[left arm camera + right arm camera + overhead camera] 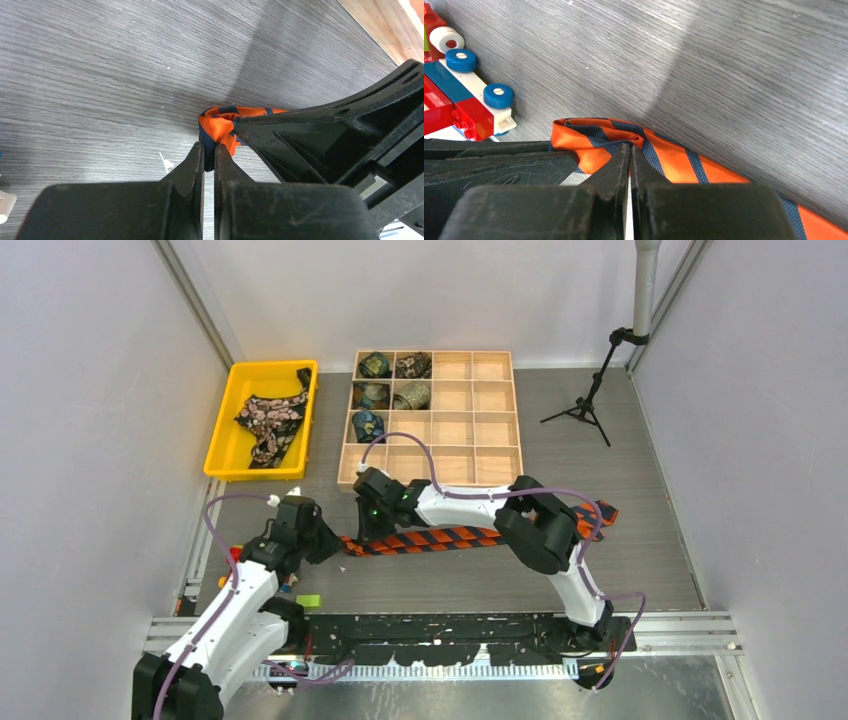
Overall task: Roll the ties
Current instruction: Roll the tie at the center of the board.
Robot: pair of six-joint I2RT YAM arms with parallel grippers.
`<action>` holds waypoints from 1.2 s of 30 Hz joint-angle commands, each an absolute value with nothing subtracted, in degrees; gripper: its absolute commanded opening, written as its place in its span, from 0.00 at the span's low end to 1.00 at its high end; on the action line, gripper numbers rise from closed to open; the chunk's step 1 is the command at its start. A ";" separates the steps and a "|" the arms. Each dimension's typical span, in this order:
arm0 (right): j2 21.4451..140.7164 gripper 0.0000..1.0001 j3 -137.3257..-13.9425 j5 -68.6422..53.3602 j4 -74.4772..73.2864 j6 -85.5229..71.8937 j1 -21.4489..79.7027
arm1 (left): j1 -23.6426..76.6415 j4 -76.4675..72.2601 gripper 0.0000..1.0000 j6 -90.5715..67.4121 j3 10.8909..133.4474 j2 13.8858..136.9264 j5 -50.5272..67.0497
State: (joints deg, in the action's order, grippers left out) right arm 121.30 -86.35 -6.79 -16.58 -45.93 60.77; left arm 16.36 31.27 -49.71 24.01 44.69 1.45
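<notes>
Beneath both grippers, the grey wood-grain table (640,550) serves as the rolling surface. Beyond the right gripper (630,149) lies the shallow wooden grid tray (490,430). Five small patterned tie rolls (375,365) sit in its far-left compartments, which suggests that finished rolls are stored there. Beyond the left gripper (209,150), and well apart from it, the yellow plastic bin (262,378) holds a loose black necktie with pink flowers (268,420), apparently waiting its turn.

Trailing away to the right of both tools, the long orange-and-dark diagonally striped fabric necktie (440,538) lies flat on the table. It passes under the right arm, so its length can feed freely into a roll. Its left end is doubled over into a small first fold, visible in both wrist views, and there the two tools meet with their fingertips close together.

The left gripper's jaws stand nearly closed, nipping the outer edge of the fold. The right gripper's jaws are likewise pinched together on the fabric at the crease. Two opposed grips at one point would keep the core tight while it is turned. The roll is judged barely begun.

Ahead and to the left of the right gripper's fingertips sit small red, blue and white toy blocks (469,100), which are no part of the task.
</notes>
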 commanded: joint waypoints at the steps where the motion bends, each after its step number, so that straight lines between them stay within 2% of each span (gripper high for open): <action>1: 116.35 0.09 -86.79 -5.79 -17.16 -46.43 61.89 | 16.17 31.65 0.00 -47.92 26.99 44.12 0.44; 24: 124.32 0.08 -92.72 -8.87 -15.04 -48.57 62.45 | 16.17 33.70 0.00 -45.82 30.60 44.22 -1.84; 36: 125.58 0.08 -93.79 -10.13 -13.70 -48.62 62.34 | 16.30 29.41 0.00 -44.77 28.39 47.57 3.32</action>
